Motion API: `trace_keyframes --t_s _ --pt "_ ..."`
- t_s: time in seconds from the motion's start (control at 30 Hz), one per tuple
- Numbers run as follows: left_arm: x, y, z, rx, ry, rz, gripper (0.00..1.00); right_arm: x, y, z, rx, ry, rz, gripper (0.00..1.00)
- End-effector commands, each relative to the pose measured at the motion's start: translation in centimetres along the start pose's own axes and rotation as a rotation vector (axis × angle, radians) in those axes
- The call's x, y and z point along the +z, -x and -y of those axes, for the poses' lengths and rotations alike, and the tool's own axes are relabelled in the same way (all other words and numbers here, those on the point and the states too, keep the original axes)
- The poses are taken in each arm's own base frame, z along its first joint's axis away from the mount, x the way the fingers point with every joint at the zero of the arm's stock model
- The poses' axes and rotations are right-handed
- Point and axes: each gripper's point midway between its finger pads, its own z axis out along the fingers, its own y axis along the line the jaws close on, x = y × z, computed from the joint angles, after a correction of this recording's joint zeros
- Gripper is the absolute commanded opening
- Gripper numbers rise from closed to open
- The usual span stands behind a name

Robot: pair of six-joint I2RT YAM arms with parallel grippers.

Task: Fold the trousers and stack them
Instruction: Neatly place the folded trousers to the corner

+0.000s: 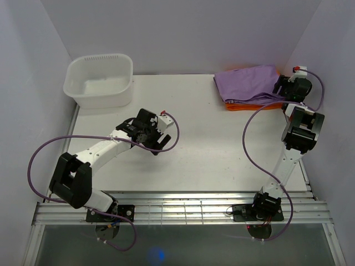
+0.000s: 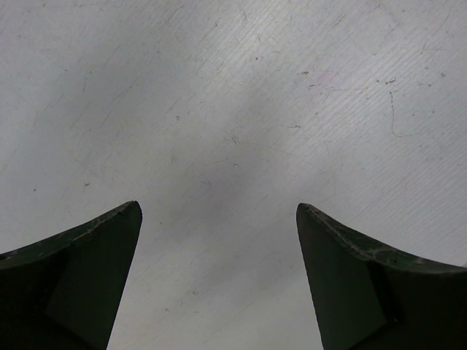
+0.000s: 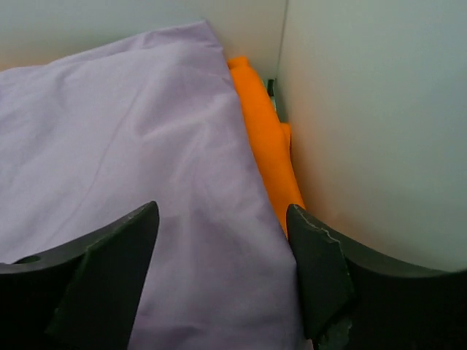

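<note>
Left gripper hangs above scratched white table.

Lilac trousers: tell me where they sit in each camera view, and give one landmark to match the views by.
Top external: the lilac trousers lie folded at the far right corner of the table.
Left wrist: not in it; only bare table.
Right wrist: they fill the left and centre.
Shared landmark: the orange folded cloth under them, showing along one edge.
</note>
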Motion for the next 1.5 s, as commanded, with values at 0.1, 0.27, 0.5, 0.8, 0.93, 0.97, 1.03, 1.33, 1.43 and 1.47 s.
trace_keyframes --t_s 0.1,0.27,0.5,0.8,0.93,0.97,1.03,1.33,1.43,1.47 --pt "-1.0 0.9 -0.3 0.002 0.007 0.032 0.98 -2.5 3.8 2.3 -0.137 -0.099 0.010 0.87" --pt "-1.6 0.9 -0.6 -0.004 0.024 0.038 0.98 -5.7 4.3 3.6 -0.242 -0.175 -0.050 0.98" --pt "-2.4 -0.1 -0.9 -0.084 0.014 0.019 0.98 -10.3 5.7 2.4 -0.212 -0.065 -0.129 0.90" --pt "-4.0 -1.3 -3.7 -0.383 -0.063 0.006 0.98 -20.3 7.7 -7.1 -0.107 0.362 -0.357 0.90" --pt "-6.2 -0.6 -6.3 -0.513 -0.112 0.088 0.98 -26.2 7.5 -10.8 -0.065 0.509 -0.442 0.90" --pt "-6.3 -0.7 -6.7 -0.533 -0.112 0.091 0.98 -27.2 7.1 -11.4 -0.073 0.536 -0.457 0.90" --pt "-6.4 -1.3 -7.5 -0.566 -0.108 0.095 0.98 -30.1 5.6 -12.9 -0.058 0.594 -0.507 0.90" --pt "-8.0 -4.1 -6.2 -0.555 -0.049 0.143 0.98 -37.9 -1.0 -15.7 -0.105 0.664 -0.575 0.90" --pt "-8.3 -5.1 -5.6 -0.545 -0.034 0.129 0.98 -39.2 -2.3 -16.3 -0.104 0.672 -0.581 0.90" --pt "-8.4 -5.1 -5.7 -0.543 -0.021 0.134 0.98 -39.4 -2.6 -16.5 -0.106 0.677 -0.579 0.90"
